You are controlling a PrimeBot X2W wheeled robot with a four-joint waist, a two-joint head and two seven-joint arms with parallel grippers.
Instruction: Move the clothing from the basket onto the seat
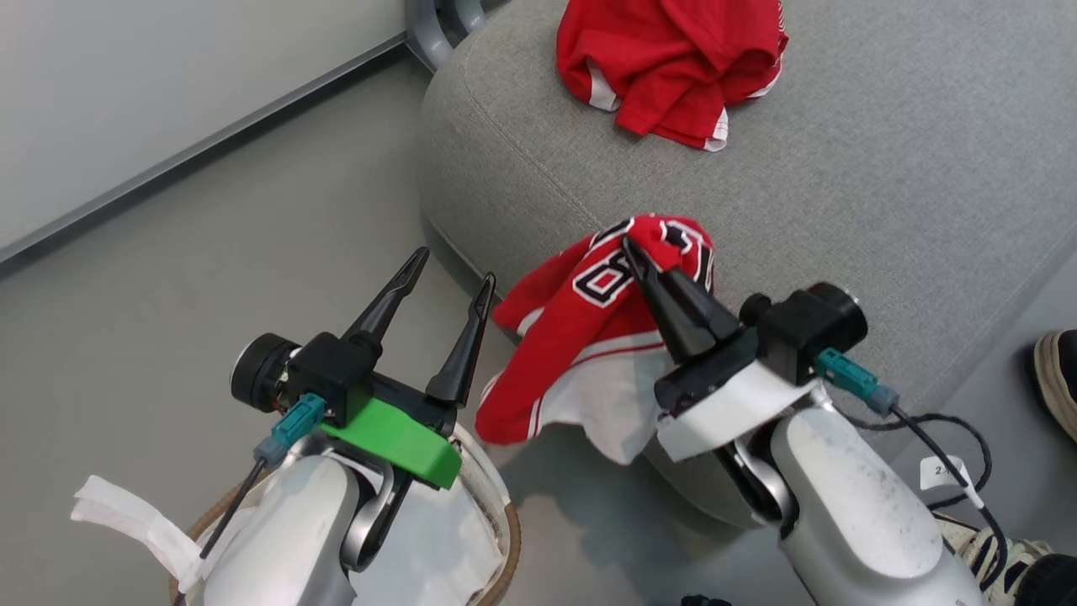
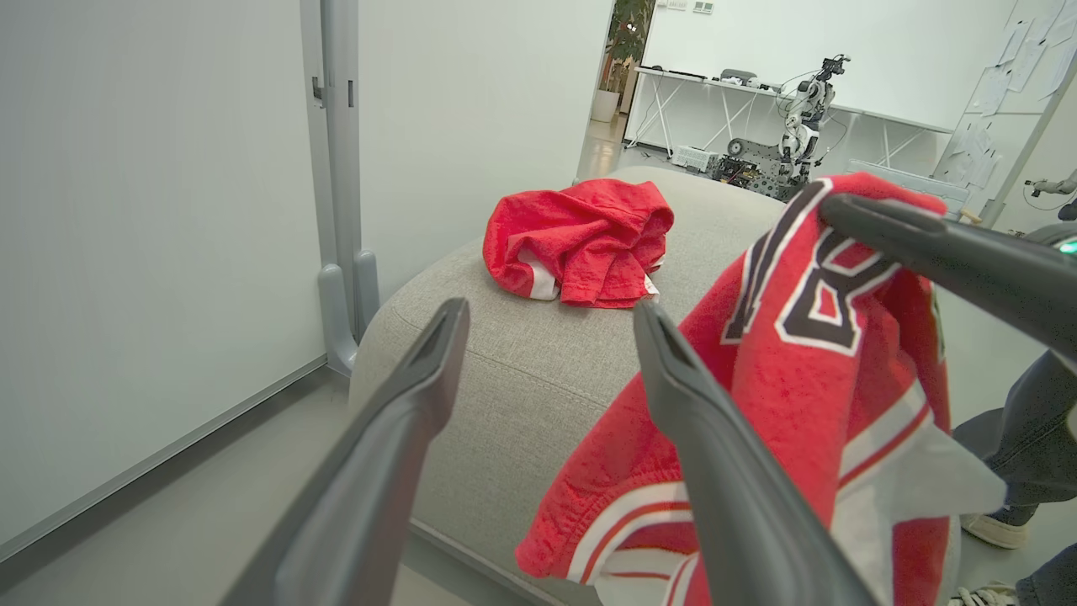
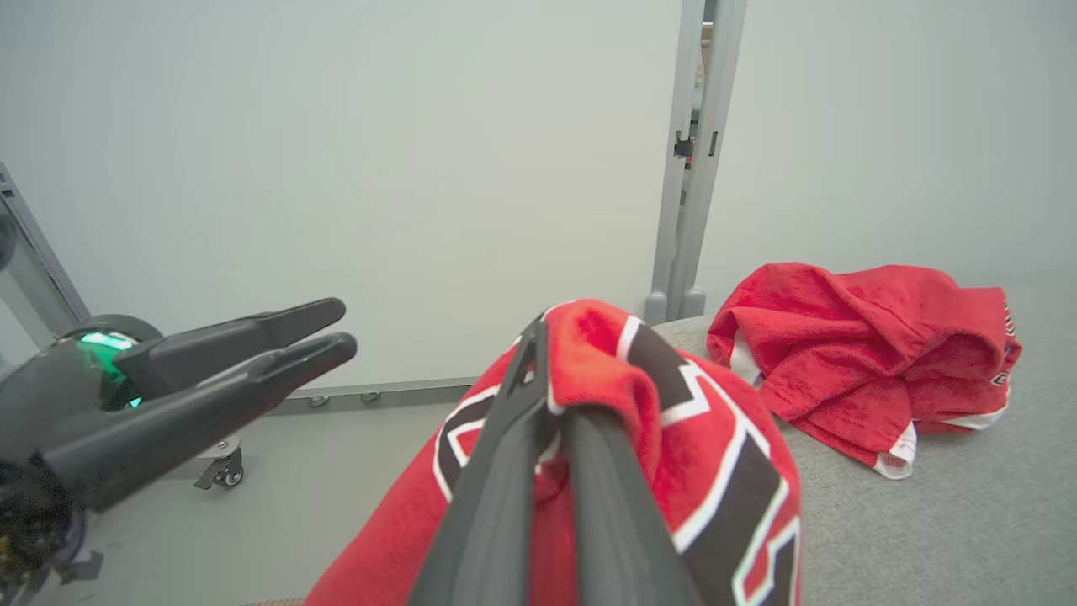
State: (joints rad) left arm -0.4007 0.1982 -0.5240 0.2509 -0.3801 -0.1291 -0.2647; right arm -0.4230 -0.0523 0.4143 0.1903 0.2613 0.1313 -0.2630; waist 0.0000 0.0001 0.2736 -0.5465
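My right gripper [image 1: 629,247] is shut on a red lettered garment [image 1: 580,337], which hangs from its fingertips over the near edge of the grey seat [image 1: 883,194]. The same garment [image 2: 808,379] drapes beside my open left gripper [image 2: 551,316] in the left wrist view, and it wraps my right gripper [image 3: 547,337] in the right wrist view. A second red garment [image 1: 673,63] lies crumpled further back on the seat. My left gripper [image 1: 453,268] stands open and empty above the basket [image 1: 496,539], whose brown rim and white liner show at the bottom left.
A grey post [image 2: 336,185] and white wall panels stand left of the seat. A person's shoe [image 1: 1056,379] rests on the floor at the right. Black cable [image 1: 951,438] trails by my right arm. Bare grey floor [image 1: 210,278] lies left of the seat.
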